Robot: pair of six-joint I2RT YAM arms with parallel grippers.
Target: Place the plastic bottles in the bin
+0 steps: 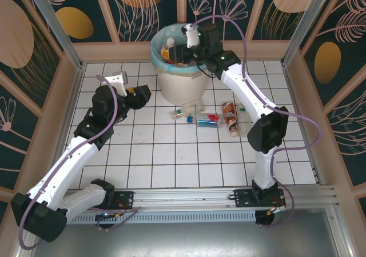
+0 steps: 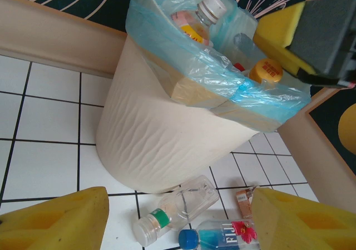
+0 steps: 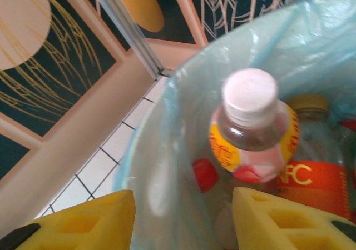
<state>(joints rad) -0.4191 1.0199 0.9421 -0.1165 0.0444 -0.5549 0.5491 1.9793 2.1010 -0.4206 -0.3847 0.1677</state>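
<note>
The off-white bin [image 1: 178, 88] with its light blue bag stands at the back of the tiled floor. Several plastic bottles lie inside it, among them a white-capped one with a yellow and pink label [image 3: 253, 129] and an orange-labelled one [image 3: 306, 175]. My right gripper [image 1: 184, 52] hovers over the bin's mouth, open [image 3: 183, 197], nothing between its yellow fingers. On the floor by the bin lie a clear bottle [image 2: 178, 208], a blue-capped bottle [image 2: 222, 236] and a brown one [image 1: 230, 119]. My left gripper [image 1: 143, 92] is open left of the bin, facing those bottles [image 2: 181, 200].
A wooden wall [image 1: 114, 50] runs right behind the bin. Low wooden walls close the left and right sides of the floor. The right arm [image 1: 251, 97] arches over the floor bottles. White tiles [image 1: 171, 154] spread out in front of the bin.
</note>
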